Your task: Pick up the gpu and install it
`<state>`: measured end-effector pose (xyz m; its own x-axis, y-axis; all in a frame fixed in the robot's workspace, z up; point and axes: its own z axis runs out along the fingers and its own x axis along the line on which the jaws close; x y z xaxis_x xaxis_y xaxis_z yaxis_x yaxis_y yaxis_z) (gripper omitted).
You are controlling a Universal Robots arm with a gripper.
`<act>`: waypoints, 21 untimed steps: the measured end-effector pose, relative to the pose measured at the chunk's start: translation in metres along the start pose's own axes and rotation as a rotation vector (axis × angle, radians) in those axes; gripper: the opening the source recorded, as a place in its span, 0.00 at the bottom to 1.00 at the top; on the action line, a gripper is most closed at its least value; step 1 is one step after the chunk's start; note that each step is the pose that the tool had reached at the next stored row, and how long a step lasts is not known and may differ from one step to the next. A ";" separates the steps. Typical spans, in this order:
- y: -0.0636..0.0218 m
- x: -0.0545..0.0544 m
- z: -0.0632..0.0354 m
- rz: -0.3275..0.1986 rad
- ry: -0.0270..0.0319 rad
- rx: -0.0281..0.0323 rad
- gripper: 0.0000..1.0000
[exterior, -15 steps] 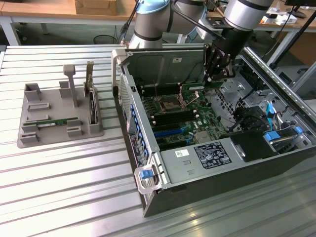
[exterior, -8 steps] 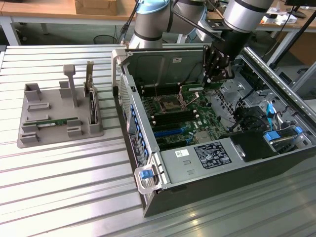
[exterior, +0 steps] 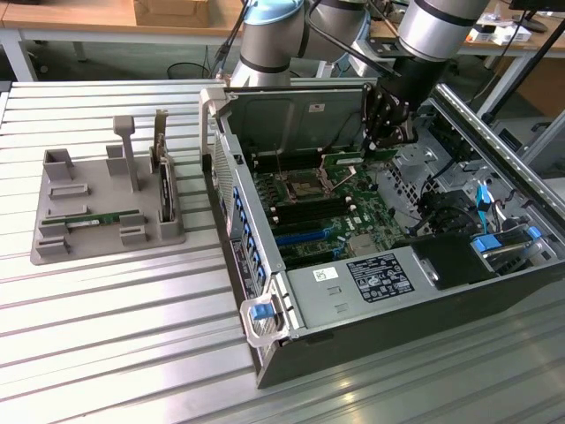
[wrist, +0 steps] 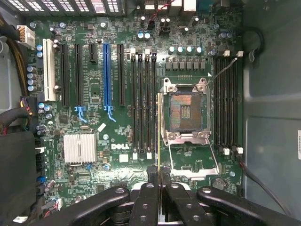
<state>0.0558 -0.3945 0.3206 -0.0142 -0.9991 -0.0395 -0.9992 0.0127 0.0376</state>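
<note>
Gripper (wrist: 159, 173) is closed on a memory stick (wrist: 160, 151). In the wrist view the two fingertips press together on the thin green stick, and it shows edge-on, as one narrow line going out from between them. So the memory stick is not on the table (exterior: 106, 353); it hangs in the grip inside the open computer case (exterior: 265, 291), above the motherboard (wrist: 113, 136).

The relation that matters is the direction of the stick. Its long axis runs parallel to the four black memory slots (wrist: 144, 106) — the line of its edge lies just beside the slot nearest to the CPU socket (wrist: 186, 109), between that slot and the socket. I judge it is almost lined up with that slot, a little to the socket's side. How high it is above the board, I cannot tell.

In the exterior view the gripper hangs over the far part of the board. On the table, well apart from the case, a grey holder (exterior: 53, 243) keeps another green stick (exterior: 101, 218) lying flat and a dark card (exterior: 163, 190) standing upright — both far from the gripper.
</note>
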 end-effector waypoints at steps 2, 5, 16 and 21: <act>0.0000 0.000 0.0011 0.000 0.0000 0.0000 0.12; -0.0001 0.000 0.0021 0.000 0.0000 0.0000 0.12; -0.0003 0.000 0.0071 0.000 0.0000 0.0000 0.12; -0.0003 0.000 0.0091 0.000 -0.0001 0.0000 0.12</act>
<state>0.0558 -0.3945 0.3115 -0.0142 -0.9991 -0.0396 -0.9992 0.0127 0.0376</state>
